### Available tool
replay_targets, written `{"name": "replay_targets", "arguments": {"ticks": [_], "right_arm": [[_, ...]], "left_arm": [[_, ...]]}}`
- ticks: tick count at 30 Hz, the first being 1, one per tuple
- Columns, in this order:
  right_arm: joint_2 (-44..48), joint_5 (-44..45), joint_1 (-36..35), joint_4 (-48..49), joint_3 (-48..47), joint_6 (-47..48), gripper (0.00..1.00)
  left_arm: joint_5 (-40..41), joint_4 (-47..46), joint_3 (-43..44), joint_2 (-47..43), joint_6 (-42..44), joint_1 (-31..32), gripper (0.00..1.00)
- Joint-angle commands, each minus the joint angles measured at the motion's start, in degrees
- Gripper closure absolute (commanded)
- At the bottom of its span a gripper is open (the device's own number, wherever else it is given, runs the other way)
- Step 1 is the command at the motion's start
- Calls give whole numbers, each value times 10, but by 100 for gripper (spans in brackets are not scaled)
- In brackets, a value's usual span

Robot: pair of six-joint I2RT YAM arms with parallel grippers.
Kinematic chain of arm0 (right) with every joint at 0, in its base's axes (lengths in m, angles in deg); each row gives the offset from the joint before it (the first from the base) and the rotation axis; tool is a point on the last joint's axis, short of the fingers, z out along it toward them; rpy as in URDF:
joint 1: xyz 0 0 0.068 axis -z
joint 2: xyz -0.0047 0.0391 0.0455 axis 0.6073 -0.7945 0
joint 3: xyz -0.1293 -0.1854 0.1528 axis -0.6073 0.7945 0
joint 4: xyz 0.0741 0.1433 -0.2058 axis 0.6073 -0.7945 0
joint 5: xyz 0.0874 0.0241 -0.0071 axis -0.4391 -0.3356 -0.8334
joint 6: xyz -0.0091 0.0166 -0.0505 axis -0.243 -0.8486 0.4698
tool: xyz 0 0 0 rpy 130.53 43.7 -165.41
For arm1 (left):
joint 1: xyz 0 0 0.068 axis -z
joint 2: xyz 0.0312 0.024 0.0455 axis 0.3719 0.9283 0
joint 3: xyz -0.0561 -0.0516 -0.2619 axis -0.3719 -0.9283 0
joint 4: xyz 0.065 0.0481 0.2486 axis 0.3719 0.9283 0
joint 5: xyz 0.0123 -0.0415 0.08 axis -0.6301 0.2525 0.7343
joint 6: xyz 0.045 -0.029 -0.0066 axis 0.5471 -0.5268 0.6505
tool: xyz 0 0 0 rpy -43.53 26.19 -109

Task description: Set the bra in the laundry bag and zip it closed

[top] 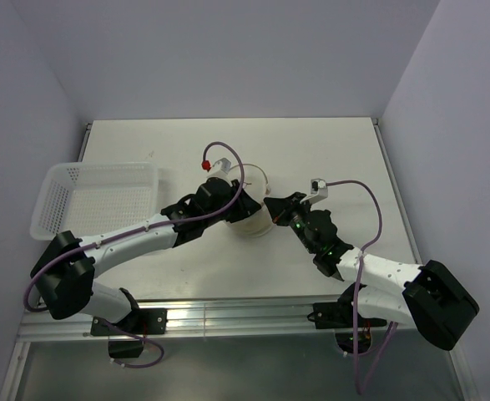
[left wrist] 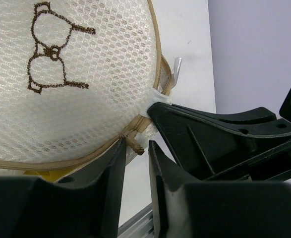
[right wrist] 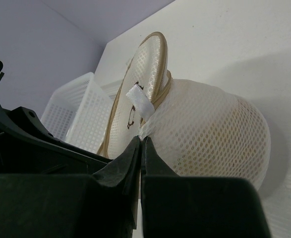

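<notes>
Two robot arms meet over a round white mesh laundry bag (top: pixel 257 224) near the middle of a white desk (top: pixel 328 150), the bag lying on its side with its circular lid (left wrist: pixel 86 109) facing the left arm. A brown embroidered bra motif (left wrist: pixel 51 51) marks the lid.

The left end effector (left wrist: pixel 137 148) sits at the tan zipper rim, jaws parted by a narrow gap. The brown zipper pull (left wrist: pixel 134 144) lies in that gap, with a sliver of white showing between its tip and one finger, so no firm pinch shows.

The right end effector (right wrist: pixel 141 144), coming in from the opposite side, is closed tight on the bag's mesh edge just below a small white fabric tag (right wrist: pixel 140 100).

A strip of the mustard-yellow bra (left wrist: pixel 48 174) shows beneath the lid's lower rim in the left wrist view, inside the bag; the rest of it is hidden by the mesh. In the right wrist view the lid stands slightly off the bag's body along its upper edge.

A white perforated plastic basket (top: pixel 61 196) rests on the desk's left side, apart from the bag.
</notes>
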Motion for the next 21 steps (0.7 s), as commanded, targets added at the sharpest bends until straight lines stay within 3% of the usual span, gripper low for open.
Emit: {"name": "replay_targets", "arguments": {"ticks": [1, 9, 12, 21], "right_arm": [[14, 13, -5, 31, 6, 8, 100], [17, 18, -5, 32, 9, 9, 100], [18, 18, -5, 32, 9, 9, 100], [15, 24, -4, 29, 0, 14, 100]], "left_arm": [[-6, -15, 11, 2, 15, -1, 70], [-4, -16, 5, -3, 22, -2, 86], [-5, -14, 3, -6, 23, -1, 100], [-17, -20, -32, -34, 40, -2, 100]]}}
